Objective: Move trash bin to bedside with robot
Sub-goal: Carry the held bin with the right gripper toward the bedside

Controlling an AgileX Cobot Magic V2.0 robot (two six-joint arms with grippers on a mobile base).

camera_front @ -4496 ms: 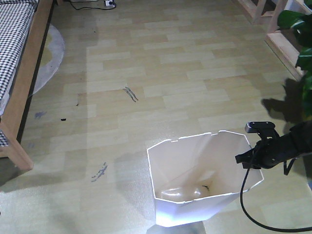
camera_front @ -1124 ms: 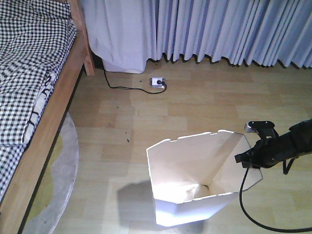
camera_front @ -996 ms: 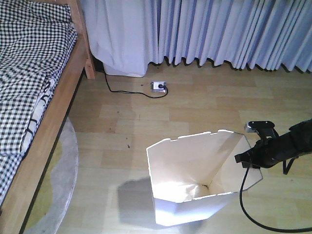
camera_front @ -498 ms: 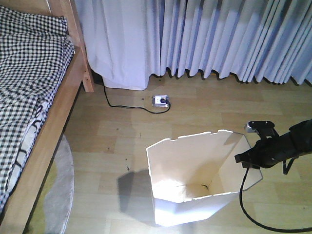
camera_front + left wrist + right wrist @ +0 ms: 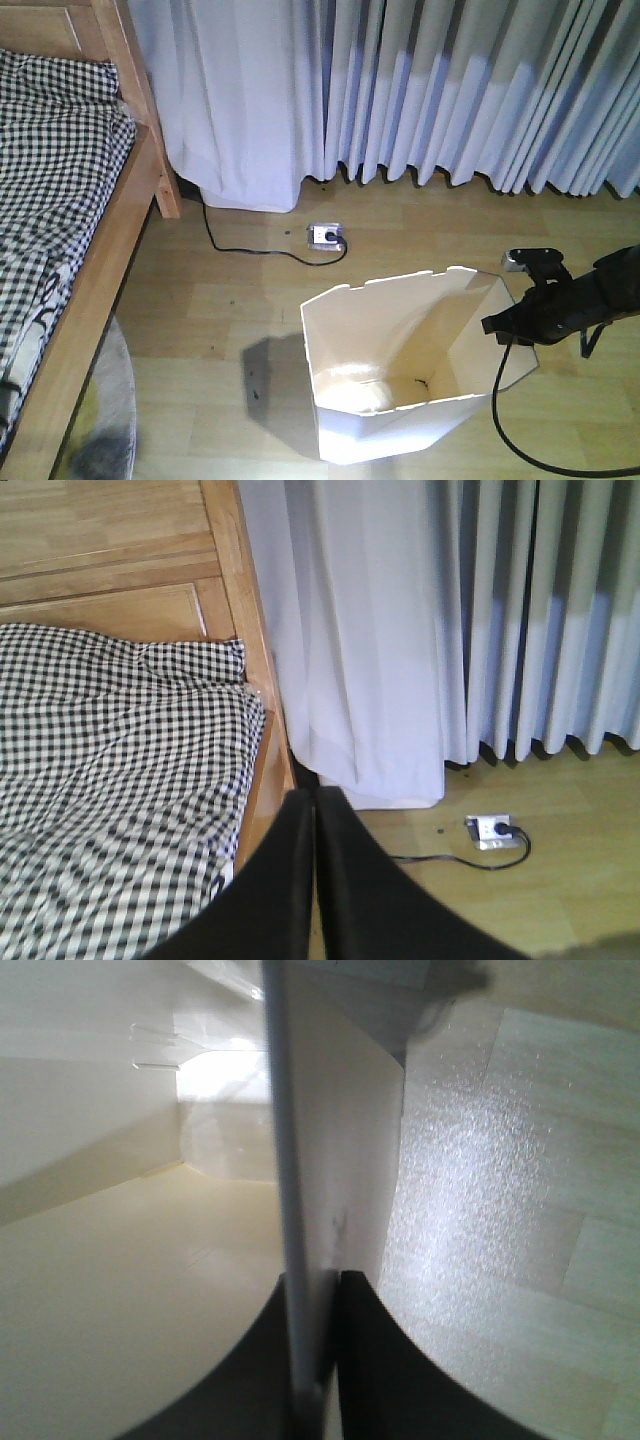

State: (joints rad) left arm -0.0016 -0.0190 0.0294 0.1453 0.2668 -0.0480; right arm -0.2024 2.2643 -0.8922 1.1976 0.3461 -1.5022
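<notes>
The bed is running along the left edge, its checked bedding on top. The left gripper is pointing toward the bed's side and the curtains, with its fingers pressed together on nothing. The bin is hanging tilted above the floor, right of the bed and apart from it. The right arm is reaching in roughly level from the right edge. The right gripper is pinching the bin's right wall at the rim, one finger inside and one outside.
</notes>
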